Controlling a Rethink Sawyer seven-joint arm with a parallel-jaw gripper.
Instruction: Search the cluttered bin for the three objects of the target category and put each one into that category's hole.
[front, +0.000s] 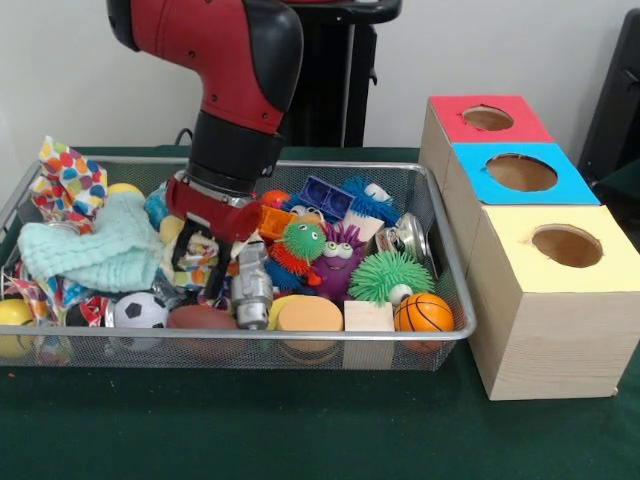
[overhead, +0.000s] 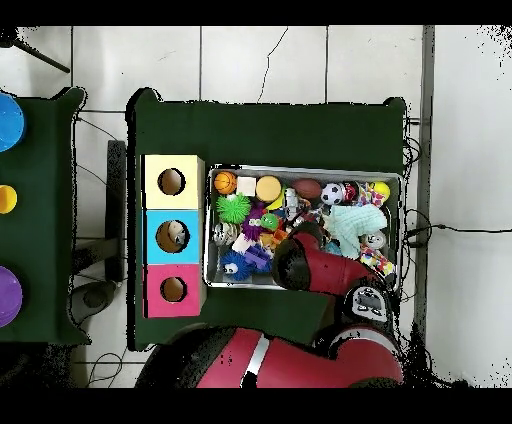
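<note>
Pincer (front: 200, 268) down in bin (front: 440, 240); football (front: 200, 317) lies crosswise.

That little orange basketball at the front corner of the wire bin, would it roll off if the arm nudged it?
Probably a little: the small orange basketball is round, so a nudge should turn it. It likely wouldn't go far, wedged between the pale wooden block and the wire mesh bin wall.

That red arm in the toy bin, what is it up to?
The red arm has its pincer lowered into a wire bin packed with toys, near a soccer ball and a mint cloth. Beside the bin stand red, blue and yellow boxes, each with a hole on top.
</note>
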